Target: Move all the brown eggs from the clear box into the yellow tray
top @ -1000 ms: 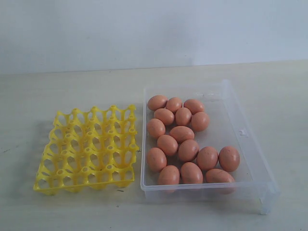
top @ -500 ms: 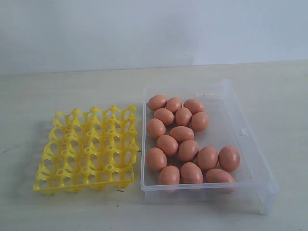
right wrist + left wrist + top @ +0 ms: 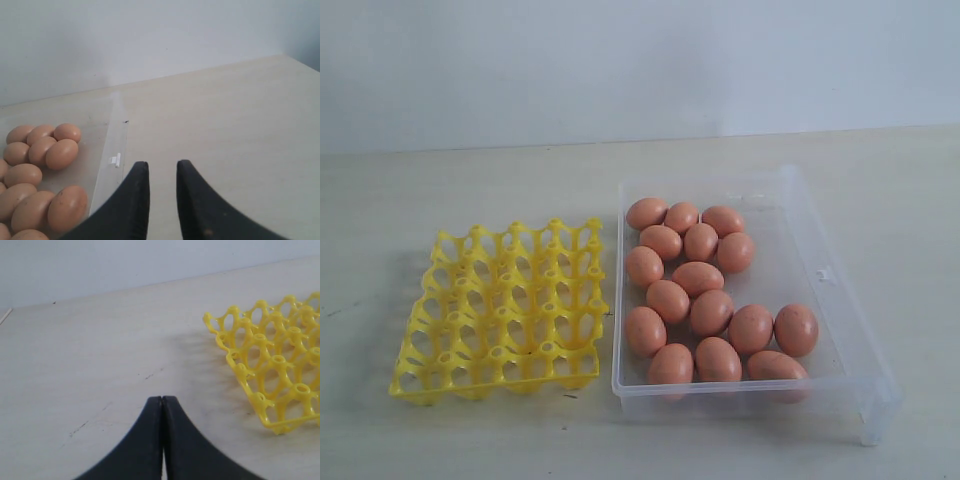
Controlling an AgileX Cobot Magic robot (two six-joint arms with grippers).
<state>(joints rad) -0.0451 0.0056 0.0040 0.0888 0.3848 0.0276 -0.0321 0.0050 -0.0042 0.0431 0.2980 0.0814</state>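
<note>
- Nothing of the task is done, judging by how things lie: all the smooth, oval, orange-brown eggs, sixteen by my count, lie loose in the shallow rectangular box of transparent plastic, bunched toward the side nearest the tray.
- The bright yellow square plastic egg tray sits on the pale wooden table just beside the clear box, and every one of its cups is empty.
- So the whole transfer is left: each of the brown eggs has yet to be lifted out and seated in a cup of the yellow tray.
- The left gripper hangs over bare table near a corner of the yellow tray, its black fingers pressed together with nothing between them.
- The right gripper hangs just outside the clear box's long wall, its fingers a narrow gap apart and holding nothing.
- Neither arm shows in the exterior view.
- No brand, label or writing can be read anywhere; the only mark is a small white tab on the box wall, and it is blank.
</note>
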